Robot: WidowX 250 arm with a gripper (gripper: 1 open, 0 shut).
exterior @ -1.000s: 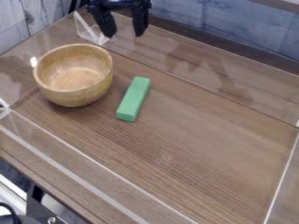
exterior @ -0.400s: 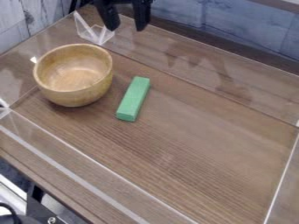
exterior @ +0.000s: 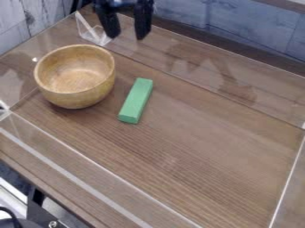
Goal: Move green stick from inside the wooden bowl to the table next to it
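Round light tan wooden bowl with thick walls and smooth rim [exterior: 74, 76], sitting upright on dark brown wood-grain desk [exterior: 197, 142], left part of view. Inside visible: bare wood, rounded bottom. Small bright green rectangular stick, matte, flat faces [exterior: 136, 101], lying flat on desk just beside bowl, right of it in view, not touching. Stick slightly slanted, upper end leaning right; lower end sits a bit lower in view than the bowl. Task's stick is out of bowl, on desk. Black claw [exterior: 120, 34] at top of view, above and beyond bowl and stick, two dark fingers pointing down, spread well apart; open, nothing gripped. Claw well apart from stick, upper body cut off by view edge. Clear plastic walls [exterior: 256, 31] edge the desk, along the back and down the left. Dark cables and metal parts [exterior: 27, 207] in lower left corner, outside desk edge, details too small to tell.
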